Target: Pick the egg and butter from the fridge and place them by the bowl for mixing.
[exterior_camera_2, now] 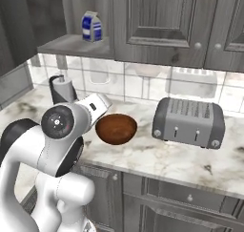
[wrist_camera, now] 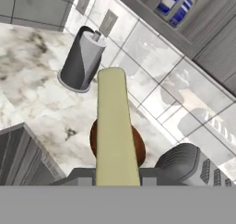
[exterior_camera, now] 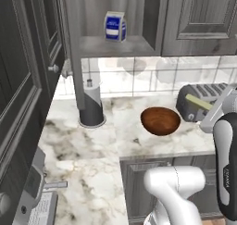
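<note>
So the butter (wrist_camera: 115,126) is clamped in the gripper (wrist_camera: 116,179), jaws closed on its near end, and the stick runs straight out along the gripper's line, away from the hand camera. In the hand view its long axis goes from bottom to top, the far end pointing up toward the tiled backsplash (wrist_camera: 152,75), and the middle of the stick overlaps the bowl (wrist_camera: 138,149) beyond it, but it hangs in the air short of the bowl rather than lying on anything. From the left base view you catch the pale butter (exterior_camera: 200,103) poking out to the left in front of the toaster (exterior_camera: 196,101), off the counter, with the bowl (exterior_camera: 160,121) down and to its left. The bowl (exterior_camera_2: 116,128) sits upright on the marble counter (exterior_camera_2: 167,159), between the paper towel holder (exterior_camera_2: 63,93) and the toaster (exterior_camera_2: 188,121), a bit apart from both. In the right base view the white hand is just left of the bowl but the arm hides the fingers there. Up on the open shelf there's a blue and white milk carton (exterior_camera: 115,27) standing upright, well above all of this.
</note>
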You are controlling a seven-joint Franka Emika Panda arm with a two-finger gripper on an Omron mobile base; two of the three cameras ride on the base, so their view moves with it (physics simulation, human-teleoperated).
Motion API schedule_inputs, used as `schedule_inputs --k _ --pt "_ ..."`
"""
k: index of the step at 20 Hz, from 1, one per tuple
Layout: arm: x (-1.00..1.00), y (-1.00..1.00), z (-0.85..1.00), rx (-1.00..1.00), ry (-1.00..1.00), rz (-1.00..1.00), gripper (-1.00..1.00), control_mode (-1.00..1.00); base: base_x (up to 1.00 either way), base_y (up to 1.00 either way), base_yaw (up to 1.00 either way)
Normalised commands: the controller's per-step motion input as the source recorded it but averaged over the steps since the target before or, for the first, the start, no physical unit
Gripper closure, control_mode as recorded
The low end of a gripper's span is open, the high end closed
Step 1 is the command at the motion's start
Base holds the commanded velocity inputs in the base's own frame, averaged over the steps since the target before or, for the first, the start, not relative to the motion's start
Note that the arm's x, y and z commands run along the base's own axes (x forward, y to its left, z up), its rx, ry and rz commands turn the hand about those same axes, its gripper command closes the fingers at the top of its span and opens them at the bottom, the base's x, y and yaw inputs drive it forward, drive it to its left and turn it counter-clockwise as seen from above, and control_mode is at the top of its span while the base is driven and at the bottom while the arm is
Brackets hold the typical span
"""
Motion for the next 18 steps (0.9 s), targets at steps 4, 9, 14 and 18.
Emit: schedule_inputs --k 4,9,14,18 --pt "0.00 0.00 0.00 0.00 0.00 0.00 1.00 1.00 0.79 0.21 0.00" --pt "0.27 0.26 -0.01 -0.03 0.03 0.00 1.00 -1.00 0.29 0.19 0.00" --pt "0.48 0.96 -0.15 -0.06 0.24 0.01 1.00 -1.00 0.00 0.00 0.00" --pt "0.30 0.76 -0.31 0.00 0.30 0.04 1.00 -1.00 0.00 0.00 0.00"
